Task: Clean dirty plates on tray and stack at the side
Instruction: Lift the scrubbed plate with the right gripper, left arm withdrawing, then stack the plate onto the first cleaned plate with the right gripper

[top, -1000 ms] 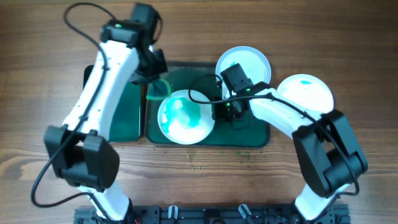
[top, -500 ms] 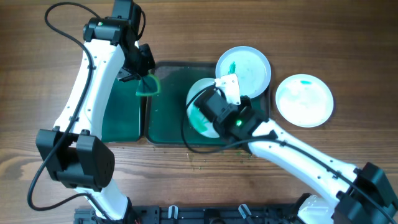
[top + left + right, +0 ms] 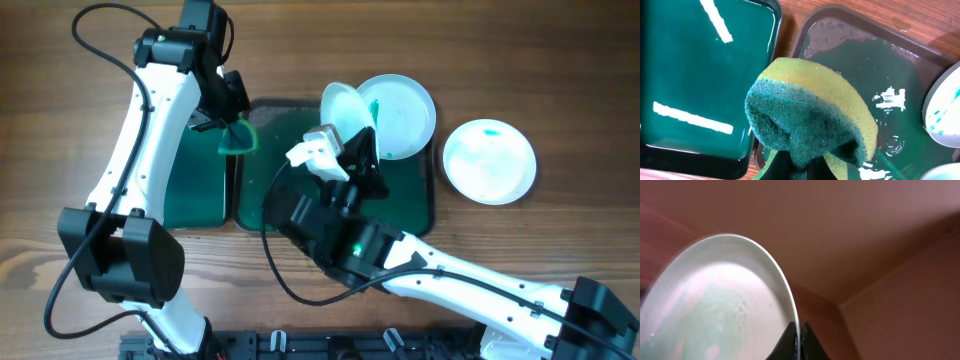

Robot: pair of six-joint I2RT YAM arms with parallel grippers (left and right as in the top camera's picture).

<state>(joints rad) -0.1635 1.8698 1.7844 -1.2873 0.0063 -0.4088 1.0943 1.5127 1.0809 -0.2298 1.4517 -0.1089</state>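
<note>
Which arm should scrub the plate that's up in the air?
Probably left: the left pincer already grips the sponge, while the right pincer is busy pinching the raised plate by its rim.

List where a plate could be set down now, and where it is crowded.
Free: the tray's left half, between the sponge and the right arm; bare table right of the lone plate. Crowded: the tray's far right corner, where the right end effector holds a lifted plate beside a white plate.

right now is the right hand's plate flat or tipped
Tipped: the plate shows as a slanted oval overhead, right hand pinching its rim.
</note>
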